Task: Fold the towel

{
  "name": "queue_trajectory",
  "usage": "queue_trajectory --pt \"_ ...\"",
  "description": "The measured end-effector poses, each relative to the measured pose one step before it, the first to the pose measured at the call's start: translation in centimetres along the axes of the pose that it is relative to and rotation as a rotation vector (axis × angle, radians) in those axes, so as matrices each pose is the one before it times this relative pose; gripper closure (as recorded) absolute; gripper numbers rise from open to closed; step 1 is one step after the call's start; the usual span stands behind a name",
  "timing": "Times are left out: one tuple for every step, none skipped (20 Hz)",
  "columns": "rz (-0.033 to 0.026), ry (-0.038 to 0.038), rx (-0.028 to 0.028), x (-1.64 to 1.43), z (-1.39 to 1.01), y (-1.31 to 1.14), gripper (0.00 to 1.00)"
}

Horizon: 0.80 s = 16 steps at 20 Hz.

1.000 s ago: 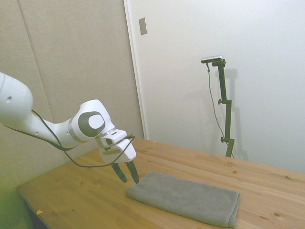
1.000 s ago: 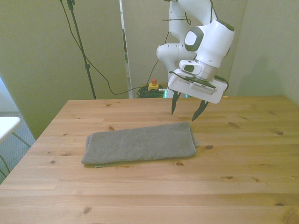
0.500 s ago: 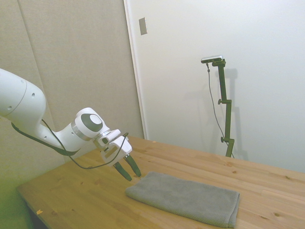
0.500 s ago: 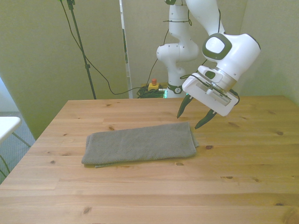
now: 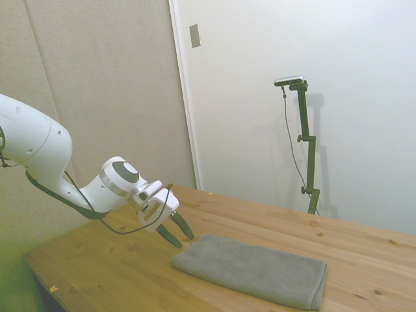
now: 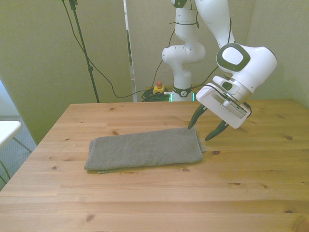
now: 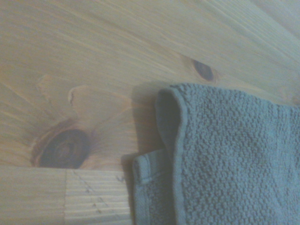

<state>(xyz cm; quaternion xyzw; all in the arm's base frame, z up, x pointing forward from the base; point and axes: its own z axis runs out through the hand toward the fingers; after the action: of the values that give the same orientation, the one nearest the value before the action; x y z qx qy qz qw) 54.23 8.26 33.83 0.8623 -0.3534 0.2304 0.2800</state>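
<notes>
The grey towel (image 6: 145,148) lies flat on the wooden table (image 6: 154,198), folded into a long strip with its layers stacked. It also shows in the side view as the towel (image 5: 253,270). My gripper (image 6: 202,132) hangs tilted just above the table at the towel's end on the front view's right, open, with nothing between its dark fingers. From the side, the gripper (image 5: 182,238) sits just off the towel's near-left corner. Up close, the towel (image 7: 229,159) shows a folded corner with a lower layer peeking out over bare wood.
Dark knots mark the table (image 7: 65,150) beside the towel's corner. A cable and a small red-topped device (image 6: 158,88) lie by my base behind the table.
The gripper has swung toward the front view's right and dropped lower, tilting over to the towel's end. The towel has not moved.
</notes>
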Motion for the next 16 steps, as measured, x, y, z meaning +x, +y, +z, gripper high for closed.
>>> queue_trajectory --pt "-0.002 -0.00106 0.00319 -0.094 0.094 -0.106 0.0" --pt "-0.00152 -0.00146 0.00275 -0.077 0.08 -0.087 0.0" --pt "-0.00073 -0.00117 0.00061 -0.041 0.088 -0.039 0.0" --pt "0.00018 -0.00096 -0.00094 0.001 0.097 0.007 0.0" --pt "0.00145 -0.00081 -0.00167 0.057 0.11 0.053 0.0" --pt "0.00216 -0.00079 -0.00163 0.093 0.123 0.081 0.0" --pt "0.00213 -0.00112 -0.00176 0.083 0.148 0.094 0.0" --pt "0.00165 -0.00109 -0.00173 0.06 0.141 0.088 0.0" --pt "0.00141 -0.00068 -0.00042 0.059 0.101 0.063 0.0" --pt "0.00122 -0.0006 0.00099 0.044 0.064 0.05 0.0" --pt "0.00139 -0.00075 0.00279 0.043 0.059 0.051 0.0" --pt "0.00175 -0.00083 0.00323 0.051 0.066 0.085 0.0" --pt "0.00235 -0.00099 0.00198 0.071 0.099 0.13 0.0" --pt "0.00314 -0.00099 -0.00072 0.116 0.176 0.188 0.0" --pt "0.003 -0.00043 -0.00152 0.141 0.205 0.182 0.0" --pt "0.00298 -0.00001 -0.0005 0.169 0.222 0.165 0.0"
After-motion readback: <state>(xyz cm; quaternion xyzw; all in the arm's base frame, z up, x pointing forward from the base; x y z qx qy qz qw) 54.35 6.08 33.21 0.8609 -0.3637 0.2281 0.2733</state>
